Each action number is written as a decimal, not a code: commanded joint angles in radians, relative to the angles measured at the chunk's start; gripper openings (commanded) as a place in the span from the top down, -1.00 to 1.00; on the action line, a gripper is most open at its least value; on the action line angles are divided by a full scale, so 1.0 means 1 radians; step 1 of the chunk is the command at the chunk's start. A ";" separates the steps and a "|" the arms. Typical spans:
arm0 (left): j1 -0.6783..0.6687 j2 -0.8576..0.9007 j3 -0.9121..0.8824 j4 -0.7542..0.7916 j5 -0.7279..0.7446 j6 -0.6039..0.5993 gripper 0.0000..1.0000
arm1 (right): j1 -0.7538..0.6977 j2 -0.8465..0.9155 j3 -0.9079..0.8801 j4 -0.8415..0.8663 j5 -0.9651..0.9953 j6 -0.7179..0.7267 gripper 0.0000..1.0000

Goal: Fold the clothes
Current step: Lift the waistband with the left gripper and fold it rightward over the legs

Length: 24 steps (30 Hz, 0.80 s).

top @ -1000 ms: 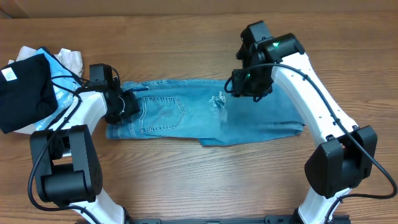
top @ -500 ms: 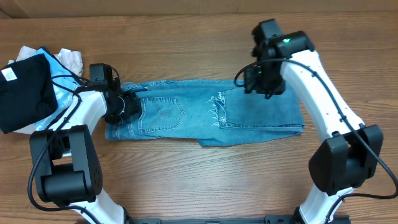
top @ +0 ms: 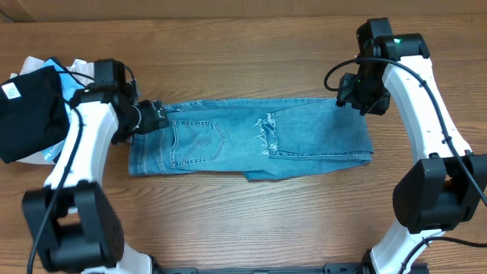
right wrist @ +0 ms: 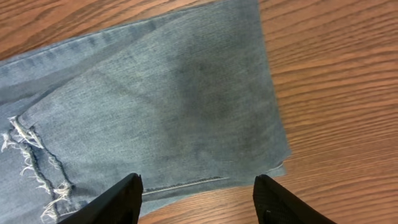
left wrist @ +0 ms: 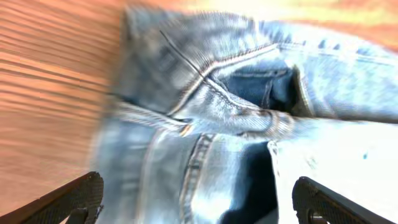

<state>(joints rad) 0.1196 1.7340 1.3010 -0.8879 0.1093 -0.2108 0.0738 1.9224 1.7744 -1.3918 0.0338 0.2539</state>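
Observation:
The clothes, a pair of light-blue jeans (top: pixel 228 141), lie flat on the table, folded lengthwise, with the legs doubled back so the frayed hems (top: pixel 266 133) rest mid-garment. My left gripper (top: pixel 154 120) hovers at the waistband on the left end. Its jaws are spread wide and nothing is between them. The left wrist view shows the blurred waist (left wrist: pixel 236 124) below that gripper (left wrist: pixel 199 202). My right gripper (top: pixel 354 99) is open over the folded right end. In the right wrist view, the jeans (right wrist: pixel 155 106) and their folded edge lie beneath it (right wrist: pixel 199 199), not held.
A black garment with a white tag (top: pixel 30 110) lies at the far left edge, on top of a cyan cloth (top: pixel 72 95) and a pale cloth (top: pixel 87 72). Bare wooden table (top: pixel 251 221) surrounds the jeans.
My left gripper opened wide, let go of the waistband and drew back slightly. My right arm swung from the middle of the jeans to their right end, leaving the legs laid flat.

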 commanded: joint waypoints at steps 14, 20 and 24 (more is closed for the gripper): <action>0.062 0.091 -0.016 0.028 0.002 0.046 -1.00 | -0.002 0.004 -0.002 -0.005 0.010 0.005 -0.22; 0.064 0.207 -0.016 0.036 0.022 0.054 -0.98 | -0.002 0.004 -0.002 -0.006 0.010 0.005 -0.22; 0.064 0.250 -0.017 0.036 0.033 0.065 -1.00 | -0.002 0.004 -0.002 -0.005 0.010 0.005 -0.22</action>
<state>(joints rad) 0.1795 1.9560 1.2942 -0.8551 0.1131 -0.1783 0.0734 1.9224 1.7744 -1.3994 0.0334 0.2543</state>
